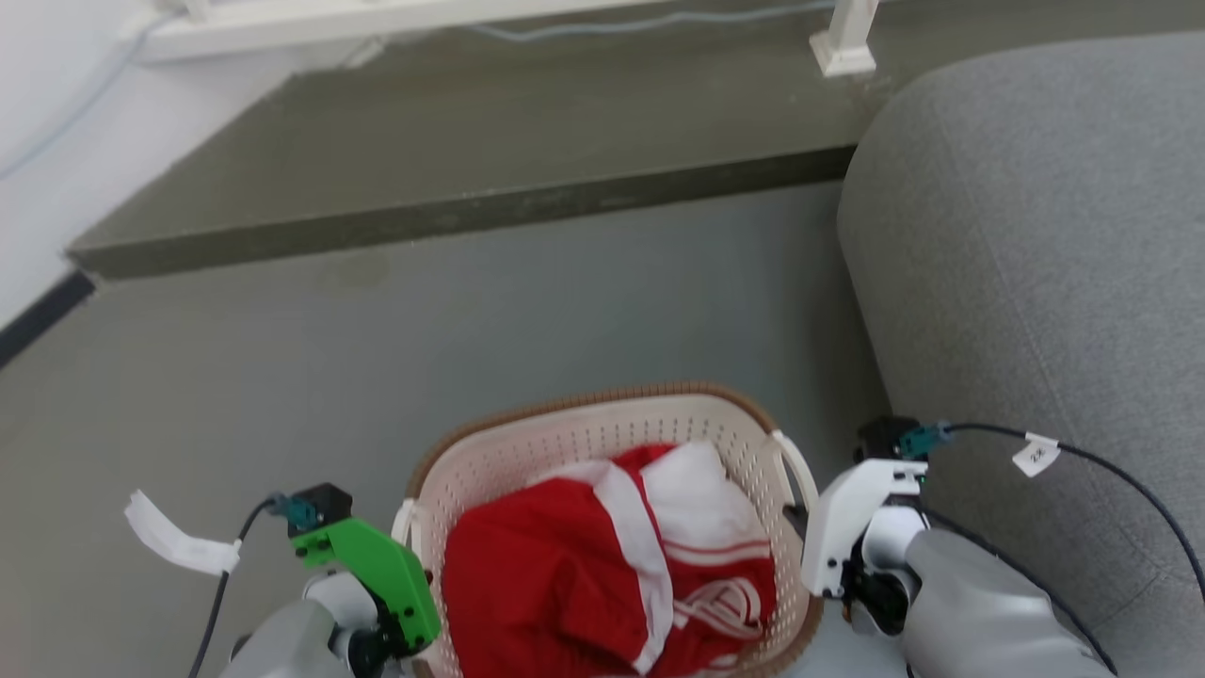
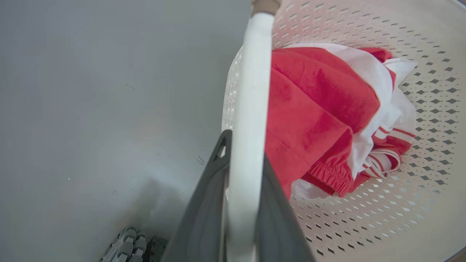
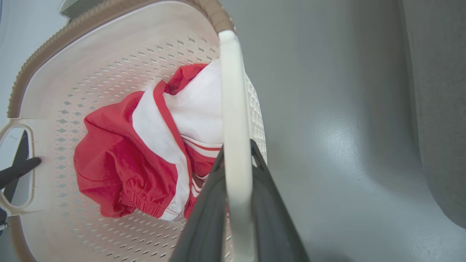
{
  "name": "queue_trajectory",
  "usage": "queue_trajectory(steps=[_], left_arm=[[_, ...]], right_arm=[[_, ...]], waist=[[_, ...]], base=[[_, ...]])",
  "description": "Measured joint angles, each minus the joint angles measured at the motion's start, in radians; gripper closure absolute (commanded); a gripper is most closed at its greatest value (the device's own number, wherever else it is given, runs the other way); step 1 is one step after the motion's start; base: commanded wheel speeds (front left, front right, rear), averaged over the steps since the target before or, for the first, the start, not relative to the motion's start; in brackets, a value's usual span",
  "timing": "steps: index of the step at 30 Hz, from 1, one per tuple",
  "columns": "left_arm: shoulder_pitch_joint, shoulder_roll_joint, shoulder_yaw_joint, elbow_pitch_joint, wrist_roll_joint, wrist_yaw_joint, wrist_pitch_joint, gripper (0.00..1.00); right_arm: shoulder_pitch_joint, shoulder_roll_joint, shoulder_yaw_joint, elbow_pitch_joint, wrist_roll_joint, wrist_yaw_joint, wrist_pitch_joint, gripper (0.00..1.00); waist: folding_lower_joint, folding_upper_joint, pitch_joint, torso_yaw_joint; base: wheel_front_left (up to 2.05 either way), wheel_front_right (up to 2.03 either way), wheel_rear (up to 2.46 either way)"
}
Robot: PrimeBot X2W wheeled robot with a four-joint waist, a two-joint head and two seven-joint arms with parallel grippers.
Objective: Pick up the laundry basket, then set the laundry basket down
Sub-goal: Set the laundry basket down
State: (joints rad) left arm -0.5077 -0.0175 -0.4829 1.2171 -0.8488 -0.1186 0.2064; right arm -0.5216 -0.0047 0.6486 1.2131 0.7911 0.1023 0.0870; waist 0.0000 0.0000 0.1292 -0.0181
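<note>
Your left gripper (image 2: 244, 153) and right gripper (image 3: 237, 153) each pinched a loop handle (image 2: 251, 91) of the laundry basket (image 1: 584, 433), near between them, left of the sofa (image 1: 1036, 235); pick-up looked underway, needing an even, level lift.

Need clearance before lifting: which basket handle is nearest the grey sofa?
The handle in the right gripper, beside the sofa; the other handle sits across the basket.
</note>
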Motion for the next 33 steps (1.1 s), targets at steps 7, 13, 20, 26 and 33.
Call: queue_trajectory(steps=[7, 13, 20, 26, 33], left_arm=[[-0.057, 0.009, 0.004, -0.014, 0.0, 0.0, -0.028, 1.0], [-0.119, 0.021, 0.005, -0.03, 0.01, 0.0, -0.053, 1.0], [-0.196, 0.035, 0.003, -0.046, 0.019, 0.001, -0.08, 1.0], [-0.262, 0.041, 0.003, -0.063, 0.039, 0.007, -0.103, 1.0], [-0.33, 0.061, 0.002, -0.072, 0.055, 0.007, -0.127, 1.0]], right_arm=[[-0.067, -0.001, 0.006, -0.012, -0.009, -0.017, -0.029, 1.0], [-0.134, -0.003, 0.004, -0.028, -0.011, -0.025, -0.047, 1.0], [-0.212, -0.006, 0.004, -0.039, -0.02, -0.028, -0.075, 1.0], [-0.281, -0.011, 0.0, -0.043, -0.026, -0.034, -0.09, 1.0], [-0.357, -0.01, 0.001, -0.052, -0.044, -0.035, -0.106, 1.0]], waist=[[0.0, 0.0, 0.086, -0.002], [0.0, 0.0, 0.163, -0.006], [0.0001, 0.0, 0.253, -0.012], [0.0001, 0.0, 0.331, -0.014], [0.0002, 0.0, 0.423, -0.015]], base=[[0.0, 0.0, 0.0], [0.0, 0.0, 0.0], [0.0, 0.0, 0.0], [0.0, 0.0, 0.0], [0.0, 0.0, 0.0]])
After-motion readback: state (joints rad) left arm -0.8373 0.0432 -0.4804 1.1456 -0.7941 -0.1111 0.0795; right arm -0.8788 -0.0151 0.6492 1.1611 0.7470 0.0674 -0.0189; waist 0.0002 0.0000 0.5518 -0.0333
